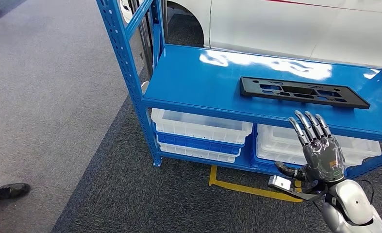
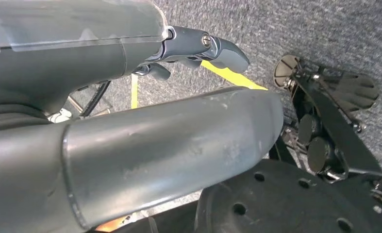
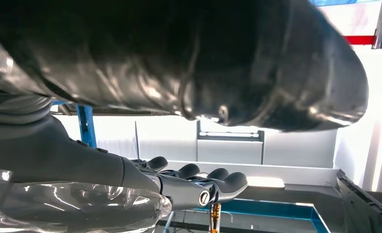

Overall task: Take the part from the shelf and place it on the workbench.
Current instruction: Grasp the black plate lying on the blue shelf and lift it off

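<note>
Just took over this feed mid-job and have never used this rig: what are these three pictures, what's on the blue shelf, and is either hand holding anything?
The machine is a humanoid robot with two arms. The wide picture is from its head, looking down at a blue shelf. A flat black part lies on the top level, untouched; white bins sit below. The right hand is raised in front of the shelf edge, fingers straight and apart, holding nothing. The other two pictures come from wrist cameras and are turned oddly. The left hand hangs over grey carpet; nothing shows in it, though I cannot tell whether it is open or curled.
</note>
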Motion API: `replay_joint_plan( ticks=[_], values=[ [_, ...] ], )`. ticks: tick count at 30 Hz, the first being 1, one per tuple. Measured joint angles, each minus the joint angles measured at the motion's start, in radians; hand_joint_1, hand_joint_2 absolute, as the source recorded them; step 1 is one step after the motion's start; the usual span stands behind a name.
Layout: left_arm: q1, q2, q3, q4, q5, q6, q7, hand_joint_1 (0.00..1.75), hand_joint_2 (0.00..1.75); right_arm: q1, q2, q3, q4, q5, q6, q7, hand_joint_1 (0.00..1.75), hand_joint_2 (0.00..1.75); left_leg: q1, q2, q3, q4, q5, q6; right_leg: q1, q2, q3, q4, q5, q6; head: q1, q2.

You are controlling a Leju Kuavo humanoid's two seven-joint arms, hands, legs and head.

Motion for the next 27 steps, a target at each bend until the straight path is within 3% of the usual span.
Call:
replay_joint_plan(
  ticks=[20,27],
  values=[
    [-0.001,0.0,0.001,0.0,-0.005,0.0,-0.001,0.0,0.0,0.009,-0.012,-0.015,-0.008,0.0,0.002,0.015,0.0,0.0,0.0,0.0,0.0,0.0,0.0,0.0,0.0,0.0,0.0,0.0,0.0,0.0,0.0,0.0],
    [0.0,0.0,0.001,0.0,-0.008,0.004,-0.003,0.0,0.0,0.016,-0.032,-0.029,-0.005,0.051,0.04,0.069,0.0,0.0,0.0,0.0,0.0,0.0,0.0,0.0,0.0,0.0,0.0,0.0,0.0,0.0,0.0,0.0]
  ],
)
